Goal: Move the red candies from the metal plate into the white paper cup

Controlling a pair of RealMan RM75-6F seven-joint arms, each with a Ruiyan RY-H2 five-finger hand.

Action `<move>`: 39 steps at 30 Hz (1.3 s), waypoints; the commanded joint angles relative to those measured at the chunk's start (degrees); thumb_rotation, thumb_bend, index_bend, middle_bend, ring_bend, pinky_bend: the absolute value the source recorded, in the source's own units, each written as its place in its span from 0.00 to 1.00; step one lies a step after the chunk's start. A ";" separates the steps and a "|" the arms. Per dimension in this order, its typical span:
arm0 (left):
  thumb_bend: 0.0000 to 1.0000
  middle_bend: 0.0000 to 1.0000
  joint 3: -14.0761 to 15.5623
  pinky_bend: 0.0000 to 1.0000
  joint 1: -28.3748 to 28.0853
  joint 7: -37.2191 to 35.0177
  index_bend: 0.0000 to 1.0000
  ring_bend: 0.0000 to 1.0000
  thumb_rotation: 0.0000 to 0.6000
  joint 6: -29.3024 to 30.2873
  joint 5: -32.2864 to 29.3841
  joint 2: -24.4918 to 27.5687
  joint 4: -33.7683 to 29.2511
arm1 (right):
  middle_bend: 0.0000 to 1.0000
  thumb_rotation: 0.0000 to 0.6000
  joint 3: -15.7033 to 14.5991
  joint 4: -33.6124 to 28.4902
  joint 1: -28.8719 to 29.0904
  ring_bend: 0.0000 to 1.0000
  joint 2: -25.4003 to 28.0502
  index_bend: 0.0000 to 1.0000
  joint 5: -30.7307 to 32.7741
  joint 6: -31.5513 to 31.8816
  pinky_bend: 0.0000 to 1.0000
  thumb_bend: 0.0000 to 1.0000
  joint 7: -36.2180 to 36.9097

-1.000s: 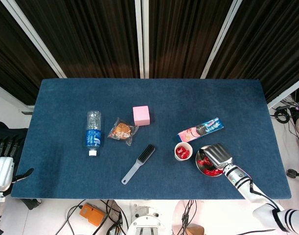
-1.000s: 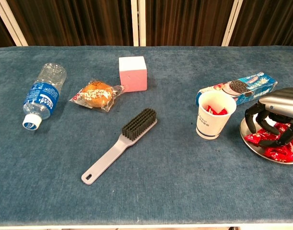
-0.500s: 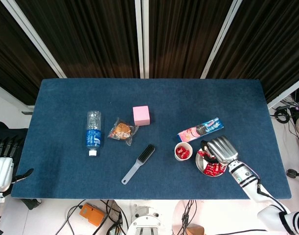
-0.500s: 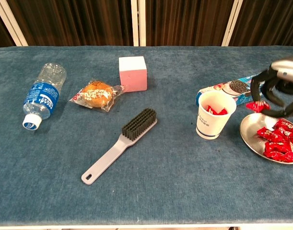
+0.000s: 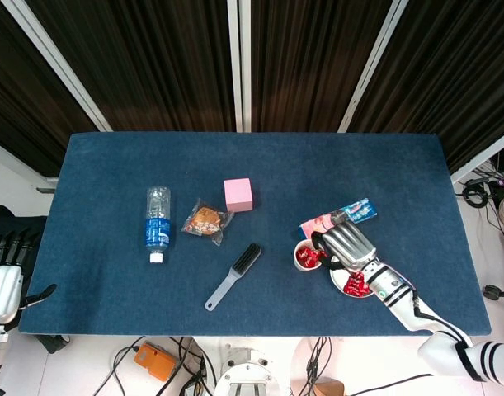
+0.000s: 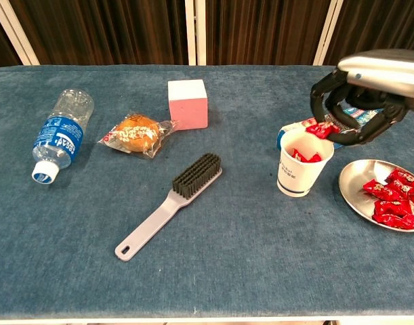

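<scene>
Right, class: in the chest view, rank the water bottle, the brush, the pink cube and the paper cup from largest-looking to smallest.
1. brush
2. water bottle
3. paper cup
4. pink cube: clearly smaller than the cup, and the cube lies farther from the camera.

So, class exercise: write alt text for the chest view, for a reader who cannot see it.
The right hand holds a red candy just above the white paper cup, beside a metal plate of candies. A brush, bun, pink block and bottle lie further left.
</scene>
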 commanded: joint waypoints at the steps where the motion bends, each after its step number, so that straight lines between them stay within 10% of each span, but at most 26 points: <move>1: 0.00 0.06 0.01 0.00 0.03 -0.11 0.10 0.00 1.00 -0.04 -0.06 -0.06 0.14 | 0.80 1.00 -0.02 0.40 0.69 0.95 -1.30 0.55 1.19 -0.93 1.00 0.54 -1.25; 18: 0.00 0.06 -0.29 0.00 -0.37 -0.05 0.10 0.00 1.00 -0.14 0.20 0.13 -0.11 | 0.80 1.00 -4.40 1.08 -5.93 0.95 4.16 0.44 -2.10 7.87 1.00 0.39 -0.76; 39: 0.00 0.06 -0.21 0.00 -0.67 2.09 0.10 0.00 1.00 -0.27 0.40 0.52 -2.08 | 0.80 1.00 -7.33 10.84 -6.16 0.95 -0.36 0.46 0.41 0.20 1.00 0.39 -3.74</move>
